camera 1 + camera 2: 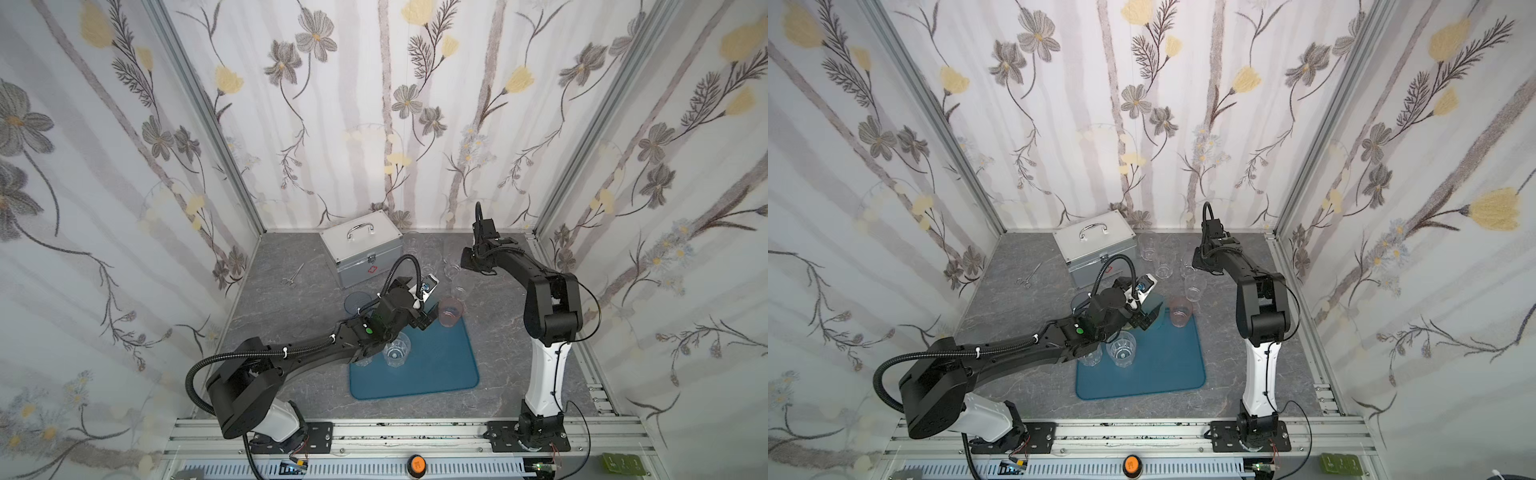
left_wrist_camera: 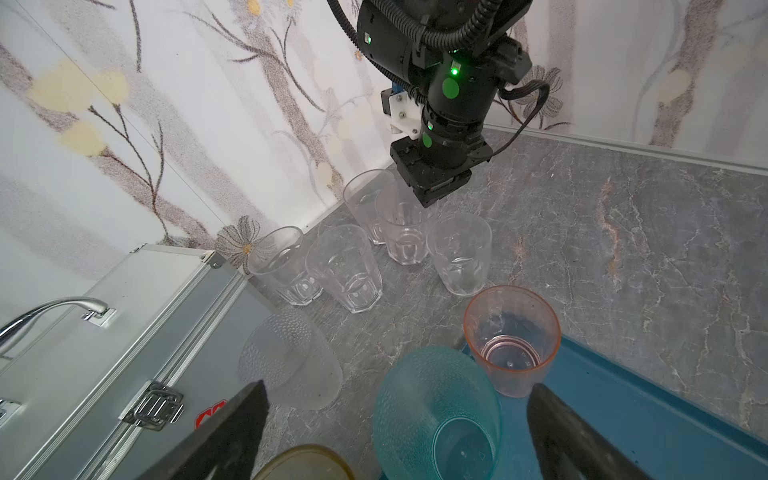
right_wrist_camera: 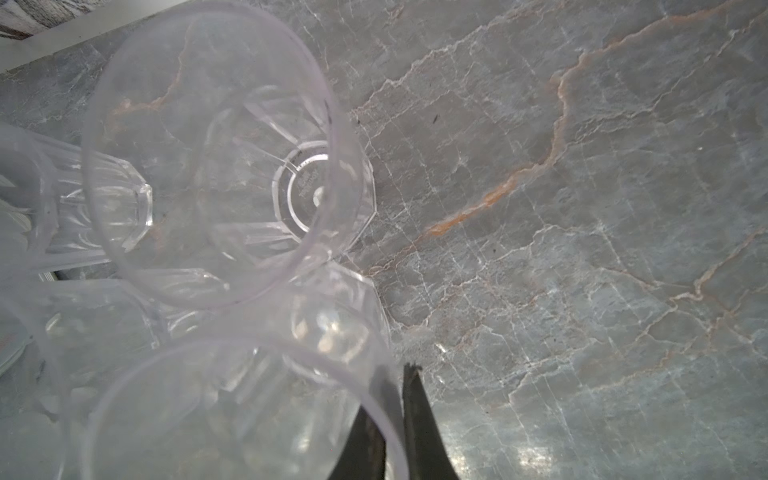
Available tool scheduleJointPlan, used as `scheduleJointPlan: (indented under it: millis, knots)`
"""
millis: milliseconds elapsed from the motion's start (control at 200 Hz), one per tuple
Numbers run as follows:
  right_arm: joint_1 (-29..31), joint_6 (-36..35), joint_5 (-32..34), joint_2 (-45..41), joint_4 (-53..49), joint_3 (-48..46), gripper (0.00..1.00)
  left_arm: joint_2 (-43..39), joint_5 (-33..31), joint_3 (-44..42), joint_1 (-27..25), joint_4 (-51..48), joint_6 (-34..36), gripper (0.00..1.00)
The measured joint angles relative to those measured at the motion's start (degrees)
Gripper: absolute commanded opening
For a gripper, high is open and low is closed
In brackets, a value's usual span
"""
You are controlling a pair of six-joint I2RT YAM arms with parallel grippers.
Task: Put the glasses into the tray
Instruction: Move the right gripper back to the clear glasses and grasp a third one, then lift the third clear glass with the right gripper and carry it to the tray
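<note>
1. Now, both top views. I note the tray (image 1: 440, 370) lying flat on the grey worktop (image 1: 291, 316), front of middle. One clear faceted glass (image 1: 397, 351) stands upright in its left part. Another beside it is half hidden under the left arm (image 1: 316, 349). The pink glass (image 1: 451, 311) stands upright at the tray's far right corner. The left hand (image 1: 428, 316) hovers over the tray's far edge, just beside the pink glass. The right hand (image 1: 467, 266) reaches down into the clear glasses (image 1: 1163, 266) grouped on the worktop beyond the tray, right of the silver case (image 1: 361, 249).
2. Left wrist view. The left hand (image 2: 399, 388) stands wide, its dark fingers (image 2: 232, 432) well apart and gripping nothing. The teal glass (image 2: 436, 415) shows between them; I see it touch neither. The pink glass (image 2: 511, 340) is upright on the tray's corner, just beside the teal one. A yellow rim (image 2: 303, 461) shows close by the hand, and a pale dimpled glass (image 2: 291, 357) stands just beside the silver case. Farther off, five clear glasses stand on the worktop. The right hand (image 2: 432, 191) is down on the rim of one of them, the clear tumbler (image 2: 405, 232).
3. Right wrist view. The right hand (image 3: 390, 395) is pinched narrow on the clear tumbler's wall (image 3: 228, 415), with one finger outside the rim and its mate inside. A neighbouring glass (image 3: 216, 166) stands just beside it on the marbled worktop. I cannot tell whether the tumbler's base is lifted.
</note>
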Motion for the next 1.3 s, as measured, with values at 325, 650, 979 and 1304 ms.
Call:
scheduleJointPlan:
  millis: [325, 650, 979, 1304]
  knots:
    - [0.17, -2.08, 2.67, -6.36, -1.31, -1.73, 0.03, 2.12, 2.03, 1.6, 0.0, -0.04, 1.16, 1.0]
    - [3.39, -2.58, 4.61, -19.85, -5.55, -5.03, 0.03, -0.35, 0.5, 3.17, 0.0, -0.44, 0.28, 1.0]
    - [9.55, -3.1, 8.79, -35.06, -10.91, -13.99, 0.03, -4.22, -5.68, 6.62, 0.9, -10.47, -11.34, 1.0]
    - [17.05, -2.93, 12.92, -46.69, -20.2, -26.69, 0.02, -12.15, -5.09, 3.04, 0.72, -18.01, -20.52, 0.99]
